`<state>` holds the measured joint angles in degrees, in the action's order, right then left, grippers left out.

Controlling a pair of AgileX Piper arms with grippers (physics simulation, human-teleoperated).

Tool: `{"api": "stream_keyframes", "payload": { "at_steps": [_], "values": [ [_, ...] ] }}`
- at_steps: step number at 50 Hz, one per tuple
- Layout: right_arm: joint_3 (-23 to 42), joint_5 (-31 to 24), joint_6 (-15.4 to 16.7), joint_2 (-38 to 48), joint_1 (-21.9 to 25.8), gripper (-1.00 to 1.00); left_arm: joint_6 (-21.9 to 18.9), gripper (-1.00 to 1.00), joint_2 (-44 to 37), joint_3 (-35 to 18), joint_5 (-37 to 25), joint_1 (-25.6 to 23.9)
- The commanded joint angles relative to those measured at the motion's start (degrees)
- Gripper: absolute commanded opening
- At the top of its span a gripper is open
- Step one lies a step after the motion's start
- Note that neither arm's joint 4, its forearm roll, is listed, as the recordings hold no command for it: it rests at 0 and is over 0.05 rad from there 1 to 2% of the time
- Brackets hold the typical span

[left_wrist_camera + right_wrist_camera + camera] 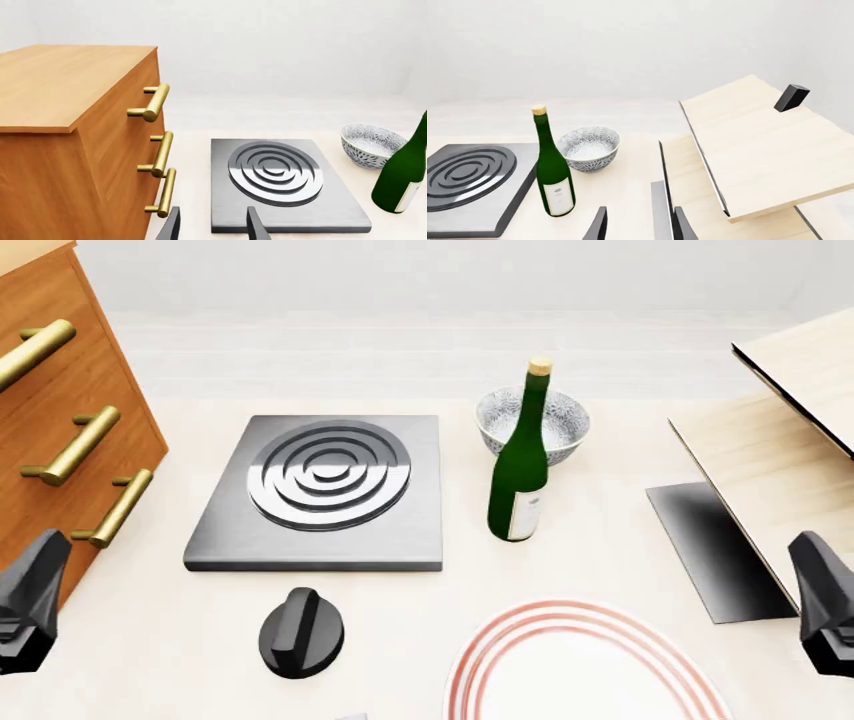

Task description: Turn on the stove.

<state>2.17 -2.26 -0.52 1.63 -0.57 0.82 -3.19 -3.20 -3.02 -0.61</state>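
toward the left half of the pale surface (627,570), about midway between its near and far edges, the stove (320,495) lies flat, a dark grey square slab with one round burner (327,473) of concentric silver rings. just off the stove's near edge, apart from it, a black knob (302,633) sits on the surface with its ridge pointing roughly away from the arms. to the stove's left a wooden drawer cabinet (67,410) stands at the left edge, its three brass handles (74,445) facing the stove. beside the stove's right edge a green wine bottle (521,465) with a cork and a pale label stands upright, and just behind it toward the far edge is a white bowl with a blue pattern (534,422). at the near edge, right of the knob, a white plate with red rings (587,665) is partly cut off by the frame. toward the right edge a dark flat panel (714,550) lies on the surface beside a light wooden structure of tilted boards (781,440). the left gripper (212,225) hangs near the cabinet's lower handle, its fingers (171,226) spread apart and grasping nothing. the right gripper (639,226) hangs over the dark panel, its fingers (598,226) likewise released and empty.
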Motion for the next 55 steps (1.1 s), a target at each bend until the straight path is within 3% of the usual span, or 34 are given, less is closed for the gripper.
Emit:
{"api": "stream_keyframes", "payload": {
  "at_steps": [1,6,8,9,11,12,13,15,18,20,21,22,26,30,34,41,43,46,47,49,55],
  "values": [
    [0.3,-0.2,1.0,-1.2,1.5,1.0,-4.5,1.0,3.1,2.9,3.8,-0.1],
    [1.4,-1.1,1.0,-1.4,1.6,1.0,-3.8,1.0,3.2,1.9,2.5,0.0],
    [1.7,-1.5,1.2,-1.5,1.4,1.0,-0.9,1.0,2.8,1.1,1.3,-1.1],
    [-1.4,2.2,0.6,-1.6,1.6,1.0,-0.2,1.0,3.0,0.1,0.7,-3.3],
    [-2.1,3.0,0.9,-1.6,1.5,1.0,-2.0,1.0,2.9,-0.8,-1.4,-6.0],
    [-2.2,2.9,1.0,-1.6,1.6,1.0,-0.4,1.0,2.7,-1.6,-2.8,-6.2],
    [-2.1,1.6,3.7,-1.1,-0.2,1.0,-1.6,1.0,-0.2,-7.7,-8.5,-9.6],
    [-2.2,0.8,4.5,-1.2,-0.5,1.0,0.1,1.0,-1.8,-9.6,-9.1,-7.6],
    [-1.1,0.6,2.0,-0.7,2.0,1.0,-1.6,1.0,-2.7,-12.0,-10.6,-10.1],
    [-2.1,1.6,2.2,-1.0,2.0,1.0,-2.7,1.0,-3.1,-12.3,-10.9,-11.7],
    [-1.6,2.1,3.5,-1.6,2.6,1.0,-5.9,1.0,-3.6,-12.0,-10.8,-12.8],
    [3.1,-3.3,3.3,-1.5,1.9,1.0,-7.4,1.0,-4.6,-11.6,-10.2,-13.9],
    [-1.9,2.1,3.3,-1.5,2.4,1.0,0.3,1.0,-8.8,-12.8,-10.0,-12.9],
    [-1.8,2.1,3.4,-1.5,2.5,1.0,-2.5,1.0,-11.9,-13.6,-8.9,-16.8],
    [-1.8,2.1,3.2,-1.5,2.4,1.0,-1.1,1.0,-19.5,-14.1,-5.8,-19.1],
    [-1.8,2.0,2.9,-1.5,2.4,1.0,-3.3,1.0,-30.0,-17.6,-2.4,-22.5],
    [-1.9,2.0,2.9,-1.5,2.4,1.0,-1.8,1.0,-33.1,-18.7,-2.4,-23.0],
    [-1.7,1.8,2.8,-1.5,2.3,1.0,-0.5,1.0,-37.2,-19.8,-1.9,-25.6],
    [-1.9,1.9,2.7,-1.5,2.2,1.0,-0.2,1.0,-43.0,-21.9,0.3,-29.4],
    [-2.0,2.0,2.8,-1.4,2.2,1.0,-2.2,1.0,-48.4,-22.1,2.4,-32.4],
    [-2.1,2.0,2.7,-1.4,2.1,1.0,-1.9,1.0,-51.8,-23.5,3.9,-32.5]
  ]
}}
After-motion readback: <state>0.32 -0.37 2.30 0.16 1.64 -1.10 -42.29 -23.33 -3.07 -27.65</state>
